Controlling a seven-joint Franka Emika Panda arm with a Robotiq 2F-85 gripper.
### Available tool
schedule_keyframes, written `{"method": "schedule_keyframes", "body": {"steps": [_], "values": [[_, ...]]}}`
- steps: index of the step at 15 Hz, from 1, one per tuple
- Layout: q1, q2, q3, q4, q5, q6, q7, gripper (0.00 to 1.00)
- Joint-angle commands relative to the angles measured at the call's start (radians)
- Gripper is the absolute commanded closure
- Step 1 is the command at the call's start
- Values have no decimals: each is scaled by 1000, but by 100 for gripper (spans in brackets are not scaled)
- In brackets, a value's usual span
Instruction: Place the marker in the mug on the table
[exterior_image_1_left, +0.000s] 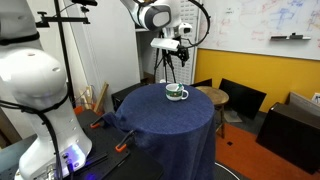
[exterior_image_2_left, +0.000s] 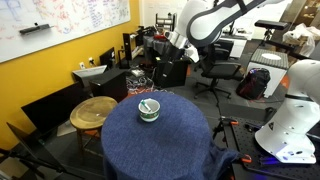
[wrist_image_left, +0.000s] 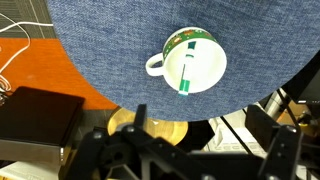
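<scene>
Back from table (wrist_image_left: 100, 40) edge, marker (wrist_image_left: 189, 72) inside mug (wrist_image_left: 209, 68)

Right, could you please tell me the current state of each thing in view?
mug: upright on the table, marker inside.
marker: lying slanted inside the mug.
end effector: well above the mug, empty, apparently open.
wooden stool: upright beside the table.

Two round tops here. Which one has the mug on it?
The navy-draped table holds the mug, and the marker sits inside the mug. The wooden stool beside the table is smaller and has no cloth over it.
</scene>
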Motion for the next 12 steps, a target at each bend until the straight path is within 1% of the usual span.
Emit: {"method": "schedule_keyframes", "body": {"steps": [1,2,5,9,10,12], "values": [[-49,89,53,69,9,-12,-6,0],[-58,42,65,24,-4,-2,5,0],[-74,58,83,29,-7,-2,7,0],[-76,56,83,29,-7,-2,7,0],[-78,66,87,33,8,-13,-11,0],[-83,100,101,37,28,27,-6,0]]}}
